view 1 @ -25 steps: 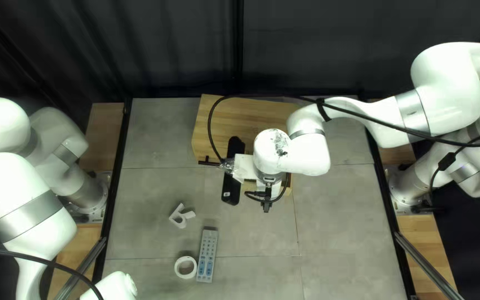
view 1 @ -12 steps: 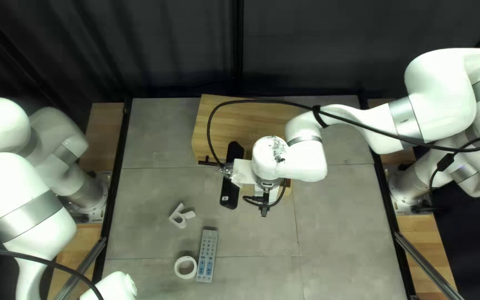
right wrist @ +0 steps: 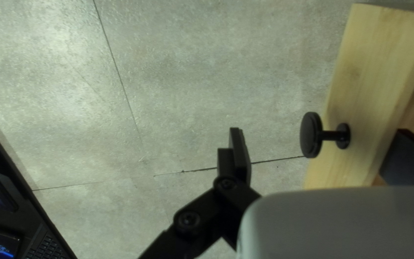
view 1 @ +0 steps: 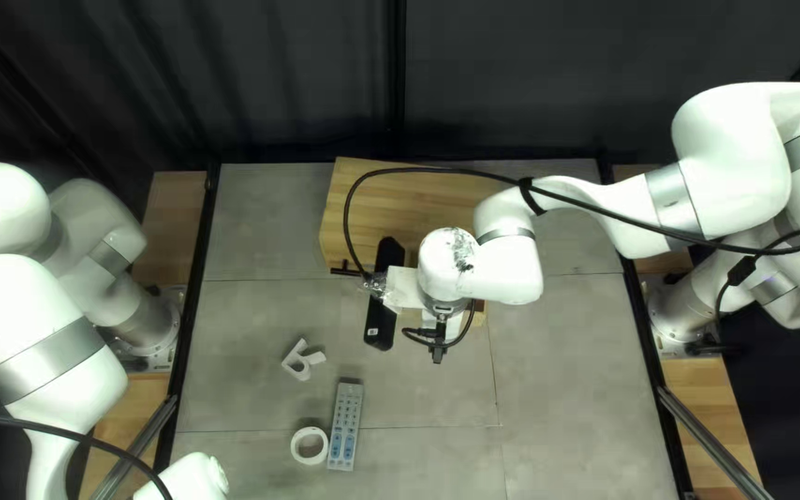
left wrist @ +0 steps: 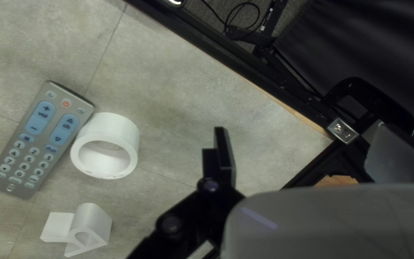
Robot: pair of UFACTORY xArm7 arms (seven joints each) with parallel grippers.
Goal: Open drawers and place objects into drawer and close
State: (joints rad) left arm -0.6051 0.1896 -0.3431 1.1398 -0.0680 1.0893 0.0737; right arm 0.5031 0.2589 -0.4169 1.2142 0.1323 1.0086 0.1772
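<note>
While the left gripper (left wrist: 311, 148) points at the tabletop (view 1: 567, 398) near its near left corner, fingers spread, a white letter (view 1: 303, 359), tape roll (view 1: 296, 445) and remote (view 1: 345, 426) lie toward that corner. A wooden chest (view 1: 400, 204) sits by the far edge; the right gripper (view 1: 454, 325), fingers also apart, is beside its pulled-out drawer (right wrist: 367, 81).

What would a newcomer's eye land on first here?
Probably my right arm, stretched over the wooden box in the top left view's upper middle. Next, the grey remote and white ring beside it, lower in that view. In the right wrist view, a black knob stands out on pale wood.
</note>
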